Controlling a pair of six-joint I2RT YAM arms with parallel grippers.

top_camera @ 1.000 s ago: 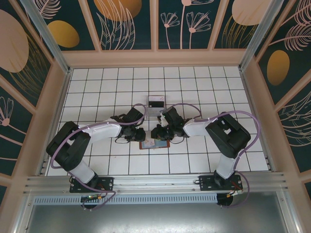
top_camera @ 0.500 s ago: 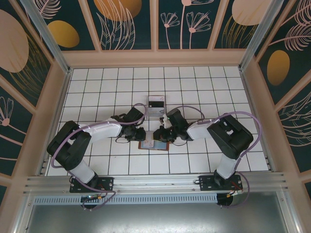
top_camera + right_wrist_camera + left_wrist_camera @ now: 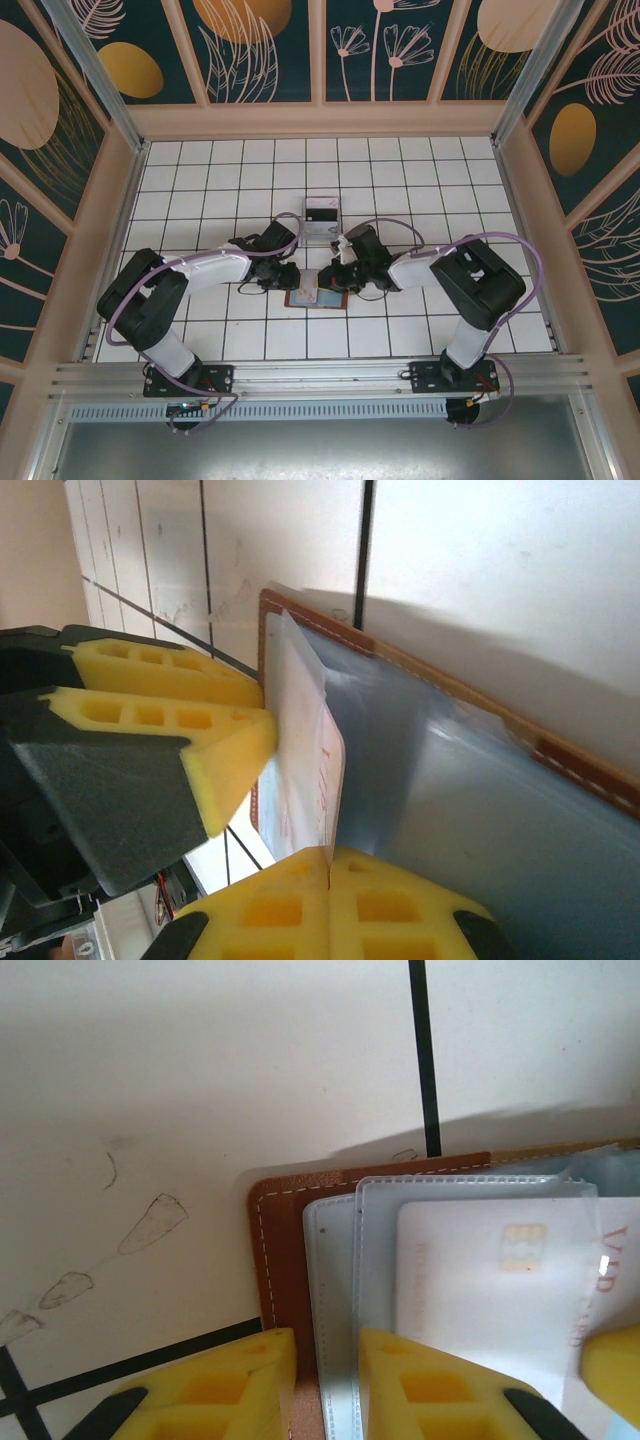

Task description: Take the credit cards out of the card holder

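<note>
**Right gripper** (image 3: 328, 865): bottom centre of the right wrist view. The yellow pads are pressed together, clenched on the edge of a white credit card (image 3: 316, 770) with red lettering. Whether the clear film is pinched with it cannot be told.

**Left gripper** (image 3: 327, 1350): bottom edge of the left wrist view. The pads stand narrowly apart, over the card holder's brown stitched border and the edge of one clear sleeve (image 3: 335, 1280), holding nothing.

**White credit card**: centre-right of the left wrist view, under the front sleeve's film, with its gold chip (image 3: 522, 1245) facing the camera.

**Card holder**: lies open on the white tiled table (image 3: 200, 180), just below centre of the top view, between the two grippers.

**Small clear stand** (image 3: 322, 215): above the holder in the top view and apart from it.
</note>
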